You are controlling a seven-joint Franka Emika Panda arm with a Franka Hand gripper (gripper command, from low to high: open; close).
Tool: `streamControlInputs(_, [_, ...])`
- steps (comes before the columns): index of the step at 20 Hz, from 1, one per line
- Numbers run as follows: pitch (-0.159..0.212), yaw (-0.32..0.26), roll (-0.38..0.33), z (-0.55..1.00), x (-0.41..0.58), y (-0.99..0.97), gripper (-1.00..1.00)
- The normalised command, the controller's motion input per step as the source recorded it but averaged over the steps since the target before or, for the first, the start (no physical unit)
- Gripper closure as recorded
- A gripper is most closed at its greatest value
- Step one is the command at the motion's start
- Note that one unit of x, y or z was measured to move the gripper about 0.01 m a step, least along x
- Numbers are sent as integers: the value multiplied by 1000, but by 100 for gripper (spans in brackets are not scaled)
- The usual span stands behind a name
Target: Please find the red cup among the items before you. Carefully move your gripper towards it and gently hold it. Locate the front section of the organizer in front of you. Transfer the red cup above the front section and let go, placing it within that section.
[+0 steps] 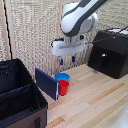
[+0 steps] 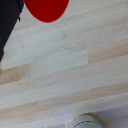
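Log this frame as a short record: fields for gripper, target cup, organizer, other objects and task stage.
gripper: the gripper hangs above the cups, fingers pointing down, holding nothing; jaws apart
red cup: the red cup stands upright on the wooden table, not grasped
organizer: the organizer sits at the exterior view's left, compartments open at the top; no cup inside that can be seen
other objects: blue cup just behind the red cup; blue flat panel beside them; black appliance at the exterior view's right
task stage: approach, cup not yet picked
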Motion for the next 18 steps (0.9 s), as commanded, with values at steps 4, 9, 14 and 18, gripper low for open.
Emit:
streamControlInputs(4, [0,24,-67,-409,-121,-10,-100])
streamControlInputs(9, [0,35,-94,-478,-18,0,-100])
streamControlInputs(14, [-2,58,-94,-477,24,0,-100])
streamControlInputs(18, [0,92,-100,-489,86,-50,-100])
